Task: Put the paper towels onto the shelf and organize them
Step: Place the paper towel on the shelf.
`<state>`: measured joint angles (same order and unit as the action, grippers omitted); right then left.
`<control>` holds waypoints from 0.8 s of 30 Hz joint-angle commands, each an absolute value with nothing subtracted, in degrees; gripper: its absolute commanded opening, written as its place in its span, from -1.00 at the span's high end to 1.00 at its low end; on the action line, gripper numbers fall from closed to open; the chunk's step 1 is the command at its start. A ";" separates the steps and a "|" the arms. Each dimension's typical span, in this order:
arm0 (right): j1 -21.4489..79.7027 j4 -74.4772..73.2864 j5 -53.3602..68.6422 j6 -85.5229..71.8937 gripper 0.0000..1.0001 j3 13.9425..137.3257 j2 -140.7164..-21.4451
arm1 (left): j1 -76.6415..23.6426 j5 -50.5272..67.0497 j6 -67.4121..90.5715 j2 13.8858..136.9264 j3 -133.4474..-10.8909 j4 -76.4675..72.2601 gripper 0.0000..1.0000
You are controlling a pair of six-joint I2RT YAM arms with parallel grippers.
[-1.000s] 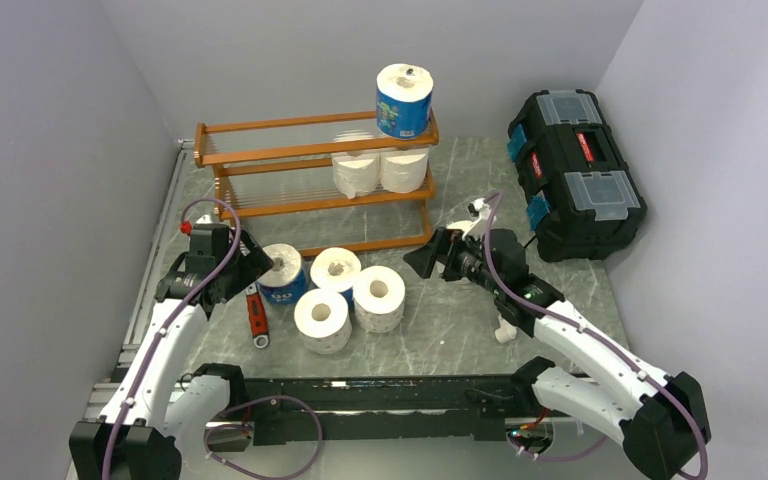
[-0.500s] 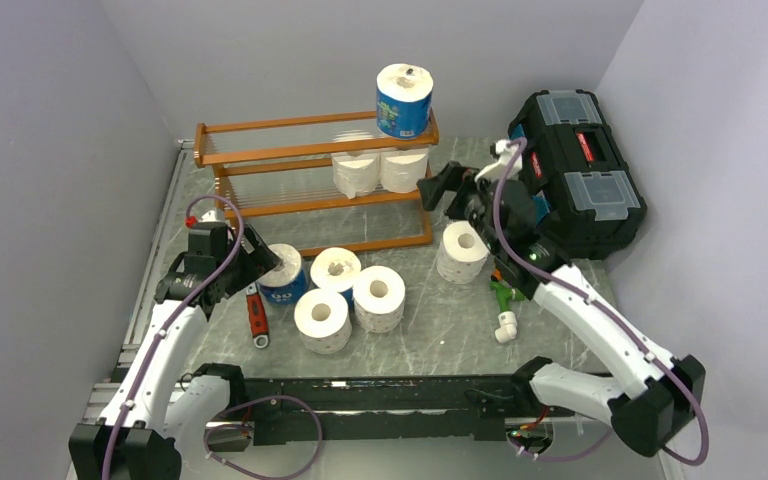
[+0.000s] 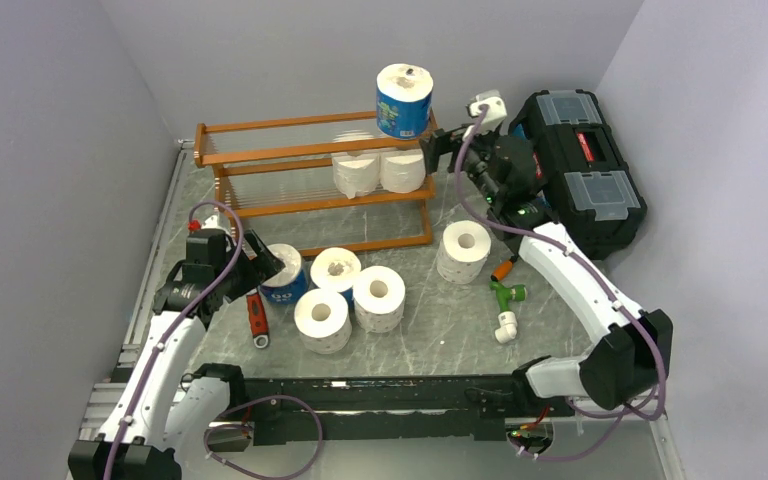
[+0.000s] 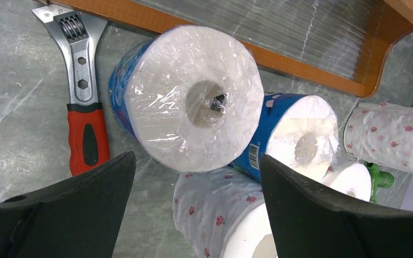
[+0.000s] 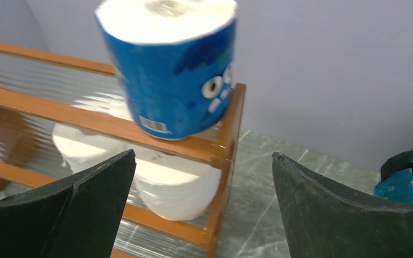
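Observation:
The orange-brown shelf [image 3: 310, 180] stands at the back. A blue-wrapped roll [image 3: 403, 100] stands on its top tier's right end and two white rolls [image 3: 380, 172] stand on the middle tier. On the table lie a blue-wrapped roll [image 3: 283, 273], three more rolls [image 3: 350, 295] beside it, and one white roll [image 3: 463, 250] right of the shelf. My left gripper [image 3: 260, 262] is open, its fingers just short of the blue-wrapped roll [image 4: 193, 129], not touching. My right gripper [image 3: 438, 152] is open and empty, in the air beside the shelf's top right corner [image 5: 215, 148], facing the blue roll [image 5: 172, 75].
A black toolbox [image 3: 572, 170] stands at the back right, close to my right arm. A red-handled wrench [image 3: 256, 315] lies left of the rolls and shows in the left wrist view [image 4: 83, 107]. Green and white pipe fittings [image 3: 505, 300] lie near the lone roll.
My right gripper has moved up and back from the lone white roll, which now stands uncovered on the table, to the shelf's top right corner. My left gripper edged toward the blue-wrapped roll.

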<state>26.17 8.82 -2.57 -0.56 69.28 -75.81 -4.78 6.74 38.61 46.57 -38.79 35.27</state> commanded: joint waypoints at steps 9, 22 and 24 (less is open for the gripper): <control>11.75 32.78 23.99 -18.01 -0.99 64.38 -75.38 | -7.91 10.52 36.11 41.89 -48.92 32.49 -0.70; 8.55 37.16 24.43 -38.89 -0.99 72.69 -84.76 | -15.30 18.56 37.53 63.25 -78.51 17.19 -0.71; 7.97 37.80 25.89 -41.90 -0.99 74.09 -86.26 | -16.67 18.24 36.56 68.62 -85.40 17.79 -0.73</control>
<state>8.95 32.53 21.85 -33.93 69.76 -84.64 -14.85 14.81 37.26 60.36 -76.03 20.56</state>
